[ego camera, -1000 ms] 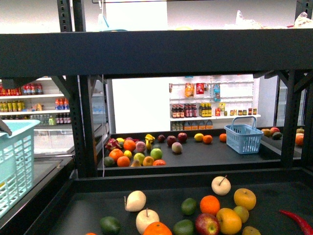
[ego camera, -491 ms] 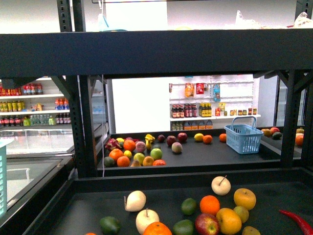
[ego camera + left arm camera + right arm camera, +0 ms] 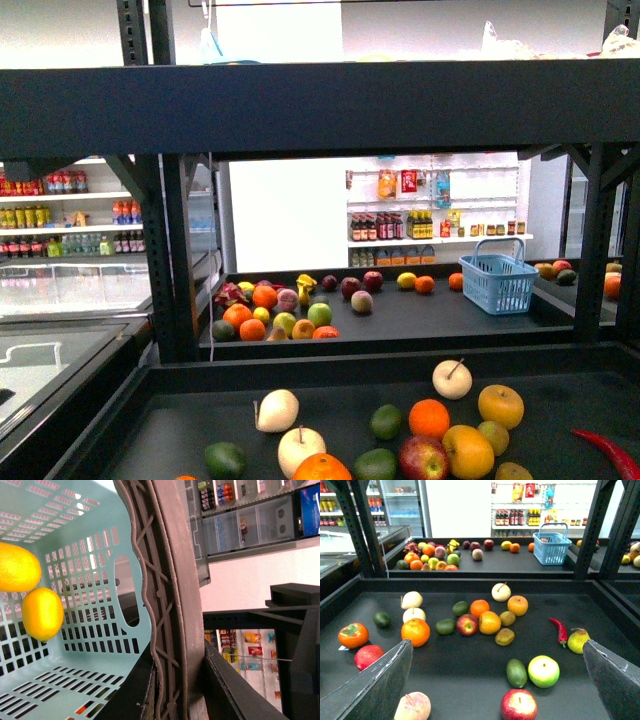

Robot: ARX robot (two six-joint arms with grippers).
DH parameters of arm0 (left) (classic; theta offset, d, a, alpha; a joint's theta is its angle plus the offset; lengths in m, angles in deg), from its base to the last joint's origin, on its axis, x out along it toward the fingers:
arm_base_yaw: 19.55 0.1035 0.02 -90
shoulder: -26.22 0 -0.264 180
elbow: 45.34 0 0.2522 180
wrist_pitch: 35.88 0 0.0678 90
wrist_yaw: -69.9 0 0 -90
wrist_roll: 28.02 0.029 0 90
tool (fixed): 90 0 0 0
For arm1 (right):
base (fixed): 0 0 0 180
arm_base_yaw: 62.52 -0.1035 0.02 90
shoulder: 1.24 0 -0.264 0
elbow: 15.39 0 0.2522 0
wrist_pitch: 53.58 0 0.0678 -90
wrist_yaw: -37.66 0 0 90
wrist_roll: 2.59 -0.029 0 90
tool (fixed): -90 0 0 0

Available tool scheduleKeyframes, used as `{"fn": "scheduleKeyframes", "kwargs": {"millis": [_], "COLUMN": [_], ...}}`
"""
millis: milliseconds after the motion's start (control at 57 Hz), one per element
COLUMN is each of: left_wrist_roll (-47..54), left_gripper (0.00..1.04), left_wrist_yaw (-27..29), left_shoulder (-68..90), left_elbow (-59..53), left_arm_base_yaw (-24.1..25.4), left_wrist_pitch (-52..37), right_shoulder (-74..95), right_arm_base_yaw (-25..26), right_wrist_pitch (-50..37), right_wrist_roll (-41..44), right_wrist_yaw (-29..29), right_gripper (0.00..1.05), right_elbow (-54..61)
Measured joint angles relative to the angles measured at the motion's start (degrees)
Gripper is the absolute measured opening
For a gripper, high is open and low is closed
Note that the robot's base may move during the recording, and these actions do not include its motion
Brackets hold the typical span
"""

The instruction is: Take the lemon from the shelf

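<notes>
At nine o'clock in the front view, the light-green basket that was there a moment ago is gone. Only a glass-topped chiller case shows there.

By the left wrist view, the lemon [image 3: 42, 613] lies inside the basket [image 3: 100, 580], so it looks picked already. I cannot tell how the left hand is set.

By the right wrist view, the right hand [image 3: 497, 645] is wide open and holds nothing.
</notes>
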Motion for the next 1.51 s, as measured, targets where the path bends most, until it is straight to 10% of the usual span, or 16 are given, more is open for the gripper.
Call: {"fn": "scheduleKeyframes", "kwargs": {"millis": [175,579,1123,1509], "left_wrist_roll": [-0.24,1.55,-3.61,11.21], "left_gripper": [0.20,0.99,0.97,0.97], "left_wrist_yaw": [-0.59,-0.94,-5.07,-0.39], "left_shoulder": [0.63,1.49,-3.72,-18.43], "left_elbow": [-1.49,-2.05,-3.21,-6.14], "left_arm_base_yaw": [-0.02,0.74,1.22,3.28], "left_wrist_pitch": [-3.67,-1.84,-6.95,19.96], "right_shoulder": [0.00,0.00,0.00,0.00], "right_arm_base_yaw": [0.00,0.00,0.00,0.00], "right_wrist_pitch": [0.00,0.00,0.00,0.00], "right_wrist_roll": [0.00,0.00,0.00,0.00], "right_wrist_yaw": [0.00,0.00,0.00,-0.02], "right_gripper": [1.02,1.02,1.02,1.02], "right_elbow": [0.00,0.00,0.00,0.00]}}
